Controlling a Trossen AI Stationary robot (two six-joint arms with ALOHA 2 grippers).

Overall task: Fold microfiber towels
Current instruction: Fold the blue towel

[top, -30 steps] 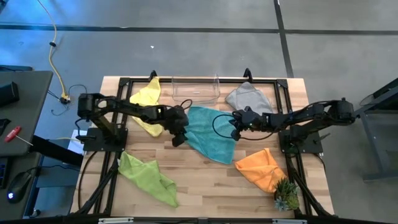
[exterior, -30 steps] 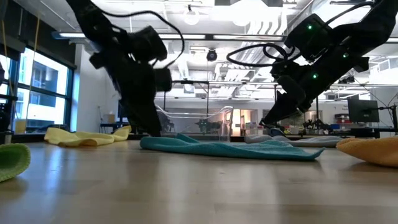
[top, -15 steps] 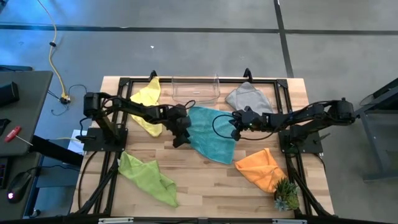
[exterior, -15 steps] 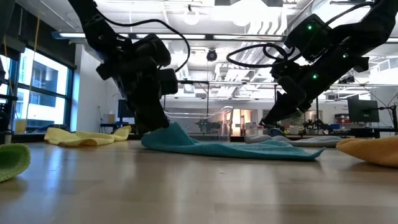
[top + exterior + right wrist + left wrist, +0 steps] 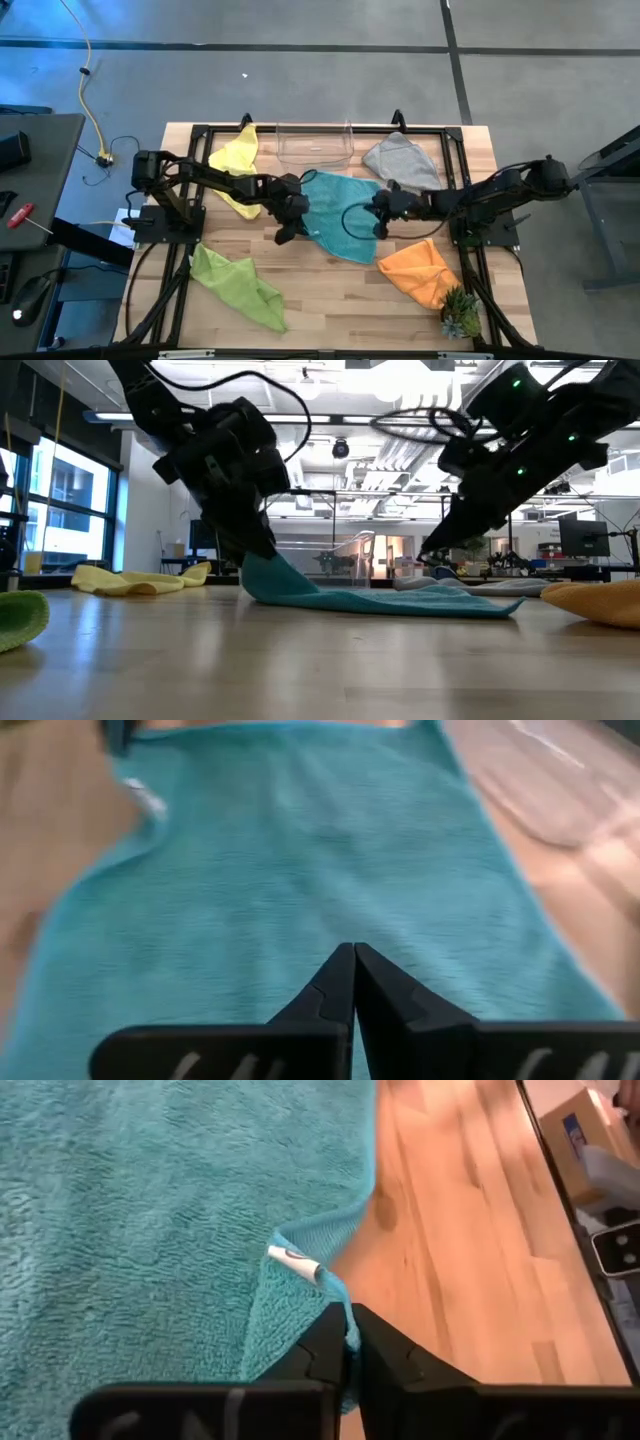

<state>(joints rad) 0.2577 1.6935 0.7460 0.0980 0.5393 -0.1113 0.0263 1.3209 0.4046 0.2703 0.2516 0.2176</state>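
The desk (image 5: pixel 330 300) is a big wooden top with five small cloths spread over it. The teal towel (image 5: pixel 340 210) lies in the middle, between the two arms. The yellow towel (image 5: pixel 238 160) is at the far left, the grey towel (image 5: pixel 400 160) at the far right, the lime green towel (image 5: pixel 240 285) at the near left and the orange towel (image 5: pixel 420 268) at the near right. Those four look untouched. A clear bin (image 5: pixel 315 145) stands at the far edge, just behind the teal one.

The teal towel is the one that has changed. A second ago it lay flat. Now its left edge stands up off the desk like a little tent, and in the low view it rises to a point.

The left gripper (image 5: pixel 288 212) made that happen. Its fingers (image 5: pixel 325 1345) are pinched tight on the towel's corner, by the small white tag (image 5: pixel 293 1260), and the arm has lifted and pulled that corner toward the middle.

The right gripper (image 5: pixel 382 212) has slid nearer along the towel's right side. Its fingers (image 5: pixel 340 982) are pressed together, empty, above the cloth there; the blue fills its wrist view.

So the first fold looks like it has begun. Only the left side seems to be held, and I think the next step is to carry the raised edge across and lay it down evenly. The other four towels still wait.
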